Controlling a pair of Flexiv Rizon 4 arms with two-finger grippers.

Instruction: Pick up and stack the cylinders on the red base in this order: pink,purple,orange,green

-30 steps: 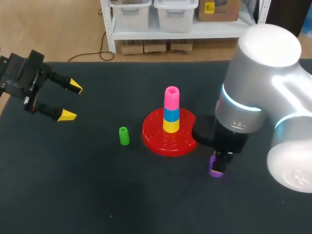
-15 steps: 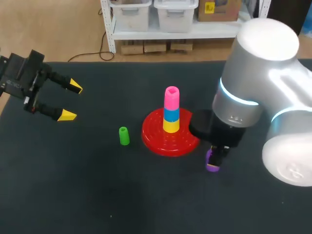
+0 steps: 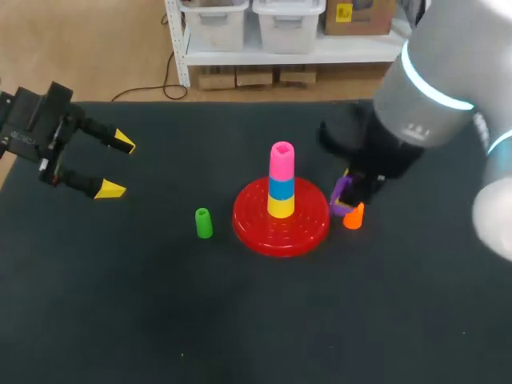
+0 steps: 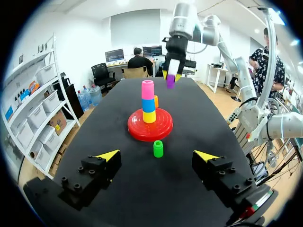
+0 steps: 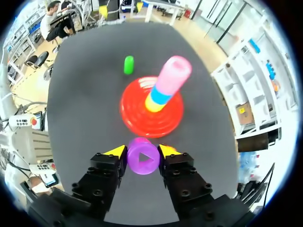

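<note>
Over the dark table (image 3: pixel 160 320), the right gripper (image 5: pixel 142 152) pinches the purple cylinder (image 5: pixel 142 161) aloft beside the red base (image 3: pixel 260 236); centre it upright above the pink cylinder (image 3: pixel 282 158) before lowering, while the left gripper (image 3: pixel 118 166) sits spread.

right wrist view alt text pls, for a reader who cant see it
The right end effector is shut on a purple cylinder, seen end-on between its yellow tips. Ahead of it sits the red base bearing a yellow, blue and pink stack, with a green cylinder beyond.
</note>
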